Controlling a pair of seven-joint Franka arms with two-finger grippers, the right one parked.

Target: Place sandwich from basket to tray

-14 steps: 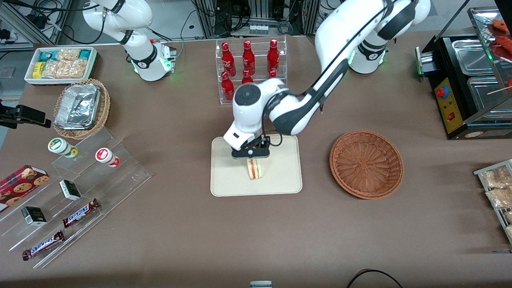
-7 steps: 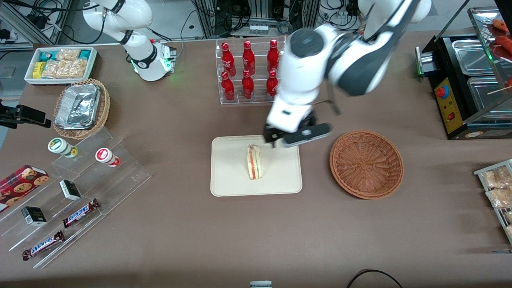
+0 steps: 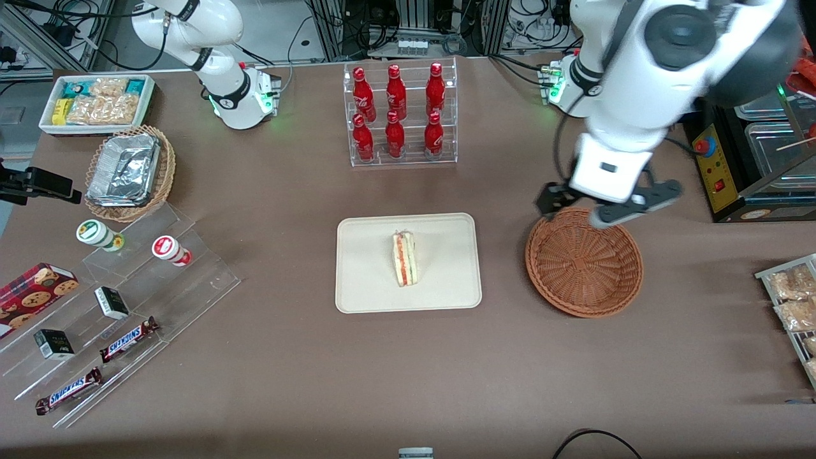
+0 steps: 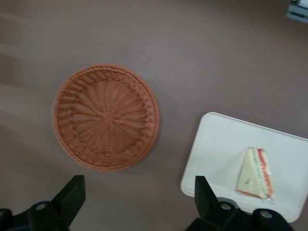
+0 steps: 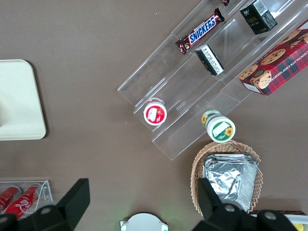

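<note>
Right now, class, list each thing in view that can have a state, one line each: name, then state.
sandwich: lying on the tray, free of any grip
tray: holding the sandwich
basket: empty
end effector: open, empty, raised above the basket's rim
bottle rack: filled with upright red bottles

The sandwich (image 3: 404, 259) lies on the tray (image 3: 366, 280), cut edge up. The basket (image 3: 583, 261) sits beside the tray, toward the working arm's end of the table. The gripper (image 3: 605, 207) hangs above the basket's rim, fingers spread and holding nothing.
</note>
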